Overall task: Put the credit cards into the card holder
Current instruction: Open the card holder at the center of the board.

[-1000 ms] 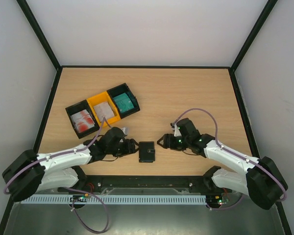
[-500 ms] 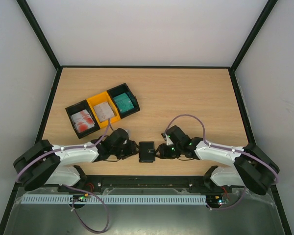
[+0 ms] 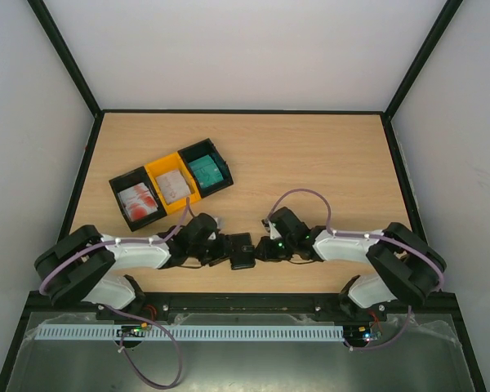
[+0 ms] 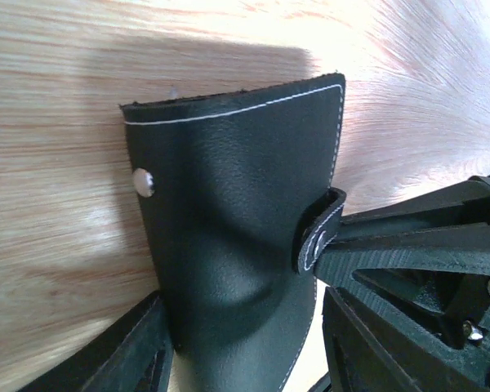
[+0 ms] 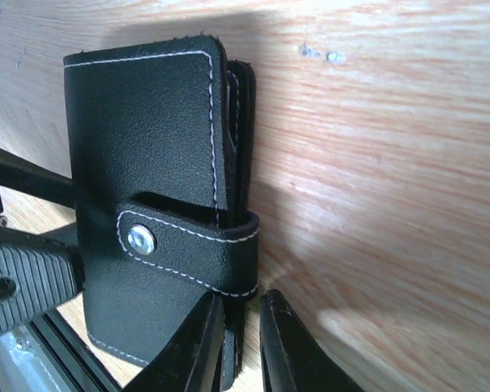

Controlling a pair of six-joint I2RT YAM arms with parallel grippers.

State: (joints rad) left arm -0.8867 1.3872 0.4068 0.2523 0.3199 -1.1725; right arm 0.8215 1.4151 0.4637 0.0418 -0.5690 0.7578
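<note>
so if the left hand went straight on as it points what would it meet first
the card holder, between the fingers of the left hand; past it, probably the right hand on its far edge

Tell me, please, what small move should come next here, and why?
Probably the right claw should peel the strap off its snap while the left claw steadies the card holder: it is snapped shut, gripped from both sides, and the credit cards lie in the bins.
</note>
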